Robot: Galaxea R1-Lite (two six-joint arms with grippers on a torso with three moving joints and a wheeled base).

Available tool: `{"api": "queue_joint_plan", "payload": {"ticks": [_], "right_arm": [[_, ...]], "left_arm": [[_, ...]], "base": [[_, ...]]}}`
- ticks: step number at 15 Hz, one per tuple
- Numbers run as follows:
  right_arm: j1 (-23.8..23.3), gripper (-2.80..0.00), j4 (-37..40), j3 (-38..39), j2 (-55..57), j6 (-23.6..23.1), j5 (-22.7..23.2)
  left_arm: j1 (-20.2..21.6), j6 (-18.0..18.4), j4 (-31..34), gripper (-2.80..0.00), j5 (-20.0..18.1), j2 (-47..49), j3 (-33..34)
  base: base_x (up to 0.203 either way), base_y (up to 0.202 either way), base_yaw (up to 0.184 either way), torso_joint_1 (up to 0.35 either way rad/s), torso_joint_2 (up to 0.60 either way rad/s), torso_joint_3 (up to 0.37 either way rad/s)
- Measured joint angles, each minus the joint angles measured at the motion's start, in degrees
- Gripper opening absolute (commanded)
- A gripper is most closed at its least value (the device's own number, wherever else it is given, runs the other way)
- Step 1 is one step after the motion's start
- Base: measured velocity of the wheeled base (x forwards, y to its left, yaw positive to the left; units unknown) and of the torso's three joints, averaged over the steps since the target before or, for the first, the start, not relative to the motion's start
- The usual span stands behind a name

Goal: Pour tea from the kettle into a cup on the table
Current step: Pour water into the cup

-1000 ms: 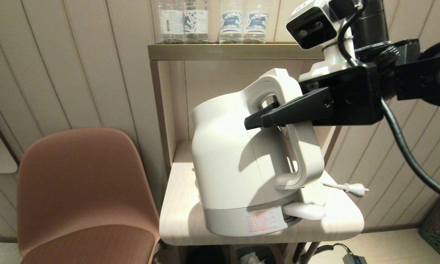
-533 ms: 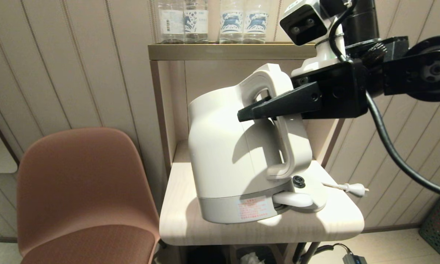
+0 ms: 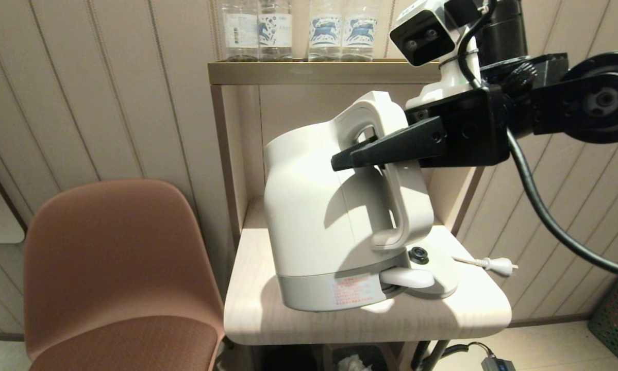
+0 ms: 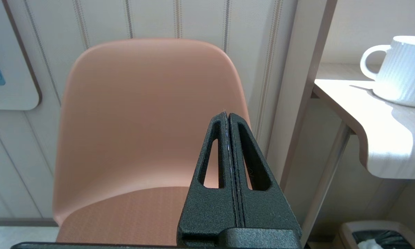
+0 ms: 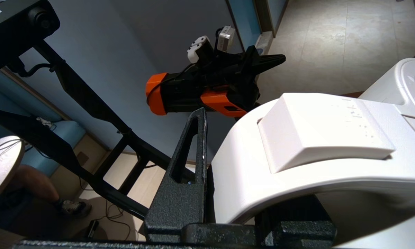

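White kettle [image 3: 319, 216] handle [image 3: 391, 170] between right fingers [image 3: 370, 152].

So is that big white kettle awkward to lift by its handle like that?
Probably a bit. The kettle is bulky beside the right tool clamped on its handle, so it may swing or tip forward; it already leans off its base. The smooth plastic could slip. Any water inside isn't visible, so weight is a guess.

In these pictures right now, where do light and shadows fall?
Head view: the right gripper casts a dark shadow on the brightly lit kettle. Left wrist view: the cup shadows the bright table. Right wrist view: the background is dim.
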Motion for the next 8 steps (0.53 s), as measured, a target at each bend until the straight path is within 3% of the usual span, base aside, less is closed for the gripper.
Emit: {"api": "queue_joint_plan", "payload": {"ticks": [8], "right_arm": [[-0.24, -2.8, 0.32, 0.22, -0.37, -0.02, -0.01]], "left_arm": [[0.0, 0.02, 0.02, -2.8, 0.01, 0.0, 0.0]], "base": [[0.0, 0.0, 0.0, 0.0, 0.0, 0.0]]}}
